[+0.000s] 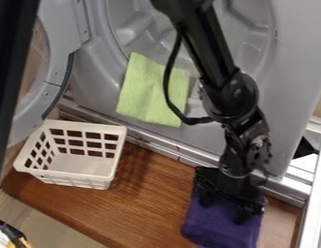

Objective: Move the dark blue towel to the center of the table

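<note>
"Camera view: where's your claw (pixel 224 208)?"
"I've got it right of the white basket (pixel 78 175) and nearer the camera, its two fingers spread, over the dark blue towel (pixel 221 226)."
"And the towel itself?"
"Lying on the wooden table (pixel 146 198), right of the basket, on its nearer side. I see a green cloth (pixel 150 92) behind the basket, off to its right."

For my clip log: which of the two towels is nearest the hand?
The dark purplish-blue towel, right at the hand on the brown wood; the light green towel lies farther off, against the grey machine.
</note>
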